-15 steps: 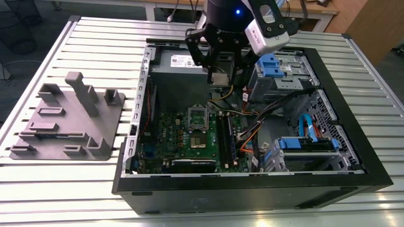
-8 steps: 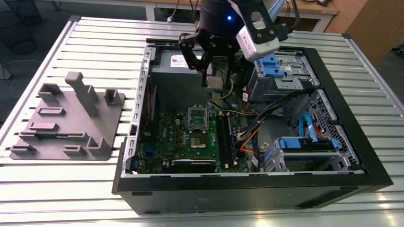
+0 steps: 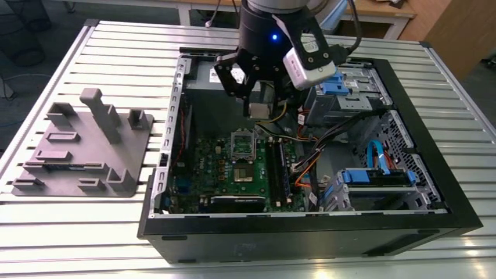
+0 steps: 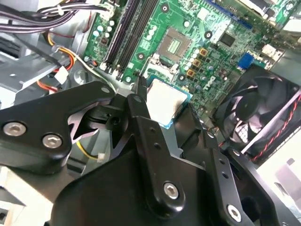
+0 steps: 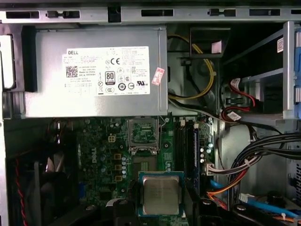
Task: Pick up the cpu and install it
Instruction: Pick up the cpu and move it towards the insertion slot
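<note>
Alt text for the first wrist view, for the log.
The gripper holds the cpu over the green motherboard, not yet in the open socket. A grey box with a white label sits past the socket; cables run beside the board.
</note>
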Controlling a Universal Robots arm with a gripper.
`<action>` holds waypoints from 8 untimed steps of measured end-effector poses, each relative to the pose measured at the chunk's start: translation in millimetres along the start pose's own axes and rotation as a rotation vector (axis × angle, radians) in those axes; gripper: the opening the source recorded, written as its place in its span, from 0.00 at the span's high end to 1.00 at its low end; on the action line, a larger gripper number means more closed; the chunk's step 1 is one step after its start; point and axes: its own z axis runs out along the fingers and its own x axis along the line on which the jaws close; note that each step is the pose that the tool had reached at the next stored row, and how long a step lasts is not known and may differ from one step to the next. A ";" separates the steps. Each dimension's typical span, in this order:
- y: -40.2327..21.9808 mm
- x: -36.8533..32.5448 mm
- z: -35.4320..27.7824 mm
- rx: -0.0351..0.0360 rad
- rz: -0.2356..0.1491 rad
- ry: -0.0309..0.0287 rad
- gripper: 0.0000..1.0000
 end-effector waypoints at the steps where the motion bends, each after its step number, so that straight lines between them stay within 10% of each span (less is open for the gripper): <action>1: -1.9 0.3 1.6 0.0000 0.000 0.0000 0.53; 8: -9.9 2.2 8.6 -0.0002 0.000 -0.0001 0.53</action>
